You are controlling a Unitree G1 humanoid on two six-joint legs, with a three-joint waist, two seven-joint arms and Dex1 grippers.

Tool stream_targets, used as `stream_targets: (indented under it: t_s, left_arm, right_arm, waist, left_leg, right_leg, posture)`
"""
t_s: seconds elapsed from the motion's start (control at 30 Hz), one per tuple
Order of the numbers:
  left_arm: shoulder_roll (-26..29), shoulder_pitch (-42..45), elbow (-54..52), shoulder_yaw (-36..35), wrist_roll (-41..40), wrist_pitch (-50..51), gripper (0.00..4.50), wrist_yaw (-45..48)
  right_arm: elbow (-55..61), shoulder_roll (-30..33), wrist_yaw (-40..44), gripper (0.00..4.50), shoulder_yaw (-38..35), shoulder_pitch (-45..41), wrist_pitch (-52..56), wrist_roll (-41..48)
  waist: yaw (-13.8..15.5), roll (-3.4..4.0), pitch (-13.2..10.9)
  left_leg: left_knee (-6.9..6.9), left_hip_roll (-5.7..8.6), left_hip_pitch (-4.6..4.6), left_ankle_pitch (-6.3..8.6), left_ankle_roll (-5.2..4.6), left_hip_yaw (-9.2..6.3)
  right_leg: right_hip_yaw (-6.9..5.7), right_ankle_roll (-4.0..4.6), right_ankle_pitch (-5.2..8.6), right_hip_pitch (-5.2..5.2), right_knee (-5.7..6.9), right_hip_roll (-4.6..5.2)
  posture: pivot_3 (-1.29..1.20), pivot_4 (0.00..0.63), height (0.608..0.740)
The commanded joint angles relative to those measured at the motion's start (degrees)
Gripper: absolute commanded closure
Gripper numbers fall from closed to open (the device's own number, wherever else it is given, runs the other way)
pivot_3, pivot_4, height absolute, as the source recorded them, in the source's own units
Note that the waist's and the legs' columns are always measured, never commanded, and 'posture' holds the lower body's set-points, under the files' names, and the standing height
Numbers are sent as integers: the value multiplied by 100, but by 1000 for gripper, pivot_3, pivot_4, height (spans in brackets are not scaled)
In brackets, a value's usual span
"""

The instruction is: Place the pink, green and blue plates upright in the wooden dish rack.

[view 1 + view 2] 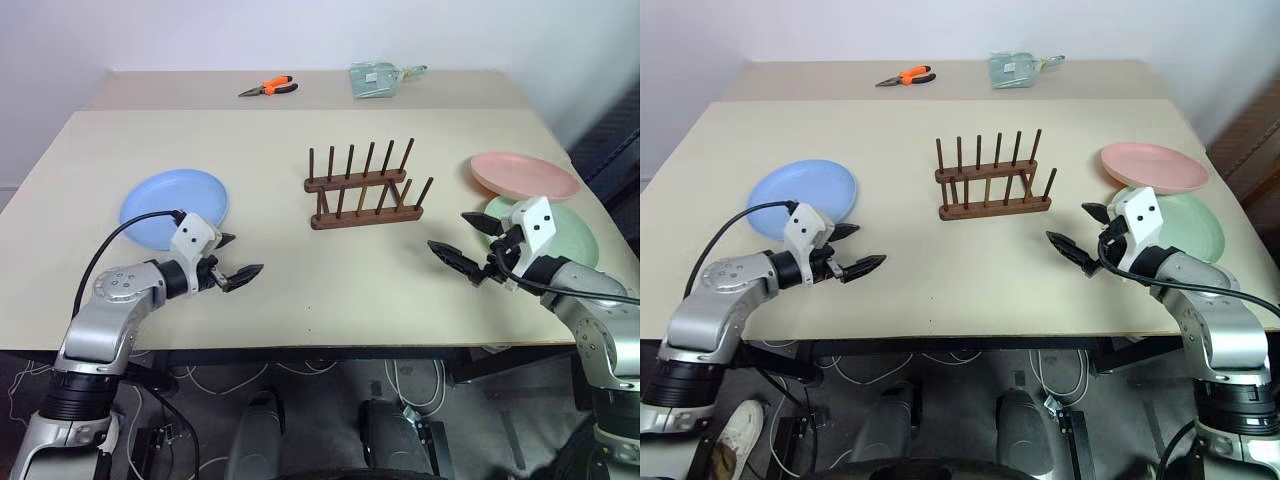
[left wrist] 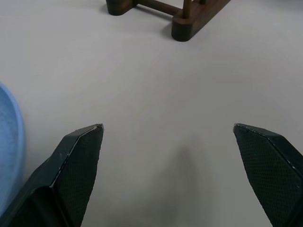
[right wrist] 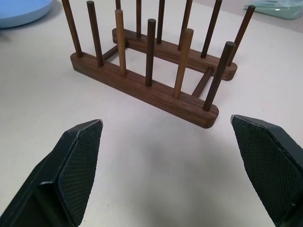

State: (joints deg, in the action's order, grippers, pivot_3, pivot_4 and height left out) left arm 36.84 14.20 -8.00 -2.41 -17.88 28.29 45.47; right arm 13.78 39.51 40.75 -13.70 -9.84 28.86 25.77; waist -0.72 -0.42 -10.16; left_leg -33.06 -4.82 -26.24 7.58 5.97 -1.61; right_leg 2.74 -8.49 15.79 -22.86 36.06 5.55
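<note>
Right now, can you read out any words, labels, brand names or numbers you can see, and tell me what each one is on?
No text can be read.
Pale green packet at the table's far edge: it has a light patch that may be a label, too small to read.
Blue plate, pink plate, green plate, rack and pliers: no markings show.

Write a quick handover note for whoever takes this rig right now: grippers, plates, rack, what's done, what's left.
Left gripper: open, empty, over the table beside the blue plate.
Right gripper: open, empty, near the green plate.
Pink plate overlaps the green plate's far edge, on the right.
Wooden dish rack: mid-table, no plates in it.
Done: nothing racked.
Left: stand all three plates upright in the rack.
</note>
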Motion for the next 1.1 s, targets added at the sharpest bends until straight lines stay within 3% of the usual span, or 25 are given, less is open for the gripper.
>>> stream_targets:
  t_s: [0.03,0.43,0.6,0.77,0.93,1.07,1.1]
  left_arm:
    - [-19,-3,-195,8,31,-84,0,-57]
    - [-258,395,350,321,172,-286,0,-22]
    - [-624,1454,1780,934,773,-1024,0,147]
    - [-1593,3197,4484,1560,1379,-2092,0,491]
    - [-2197,4059,6201,1587,1621,-2818,0,698]
    - [-2465,4310,6956,1541,1817,-3095,0,475]
    - [-2496,4314,7045,1518,1842,-3156,242,444]
  right_arm:
    - [23,-35,-2,60,40,-117,-200,-70]
    - [141,-198,120,60,563,-45,-146,-121]
    - [709,-581,-346,60,939,205,-61,-322]
    - [1234,-980,-871,60,1057,381,100,-345]
    - [1696,-1121,-1197,60,920,878,178,-388]
    - [1975,-1224,-1407,60,849,1144,217,-352]
    - [2029,-1254,-1474,16,859,1190,223,-376]
  waist:
    - [0,0,0]
    - [26,-1,0]
    - [31,-2,0]
    - [127,-7,0]
    - [151,-7,1]
    - [146,-8,1]
    - [146,-10,2]
  left_leg:
    - [0,0,0,0,0,0]
    - [-3,1,-1,0,0,0]
    - [-6,3,-3,-1,0,-2]
    - [-16,7,-13,-1,-2,-4]
    - [-2,7,-20,2,-6,-4]
    - [-6,7,-21,2,-5,-5]
    - [-9,8,-19,2,-5,-5]
  right_leg:
    - [0,0,0,0,0,0]
    - [0,-1,0,2,0,0]
    - [-1,-1,-1,2,2,0]
    - [-3,-4,-1,0,2,-1]
    - [-3,-13,3,-12,0,-1]
    - [-3,-14,5,-11,2,-1]
    - [-3,-13,5,-6,2,-1]
  posture:
    - [0,150,740]
    - [0,150,740]
    - [0,150,740]
    - [0,150,740]
    - [0,150,740]
    - [0,150,740]
    - [0,150,740]
